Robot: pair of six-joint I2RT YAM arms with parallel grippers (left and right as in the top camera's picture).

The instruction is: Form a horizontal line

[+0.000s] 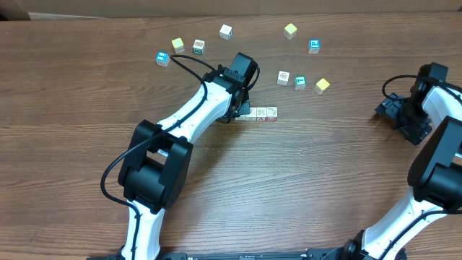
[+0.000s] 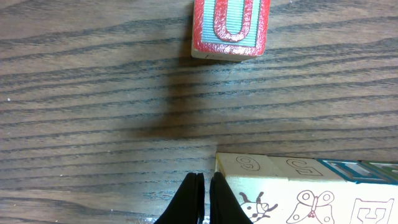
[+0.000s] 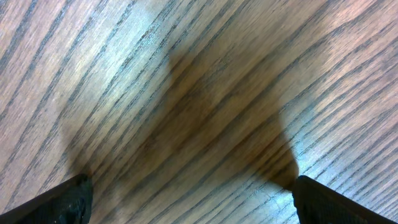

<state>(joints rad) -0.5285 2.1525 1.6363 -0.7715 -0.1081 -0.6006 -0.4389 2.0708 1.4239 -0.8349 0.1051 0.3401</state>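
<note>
The horizontal line (image 1: 261, 113) is a short row of whitish cubes touching each other near the table's middle; its left end is hidden under my left wrist. In the left wrist view the row (image 2: 292, 186) shows a ladybird and a butterfly drawing on its sides. My left gripper (image 2: 203, 199) is shut and empty, its fingertips against the row's left end. A red "U" cube (image 2: 230, 28) lies apart, beyond the row. My right gripper (image 3: 189, 199) is open and empty over bare wood at the far right (image 1: 397, 115).
Loose cubes lie across the back: blue-marked ones (image 1: 163, 58) (image 1: 315, 46) (image 1: 300, 82), yellow ones (image 1: 177, 45) (image 1: 290, 30) (image 1: 322, 86), whitish ones (image 1: 198, 47) (image 1: 226, 31) (image 1: 283, 77). The left arm's black cable (image 1: 189, 63) loops above the table.
</note>
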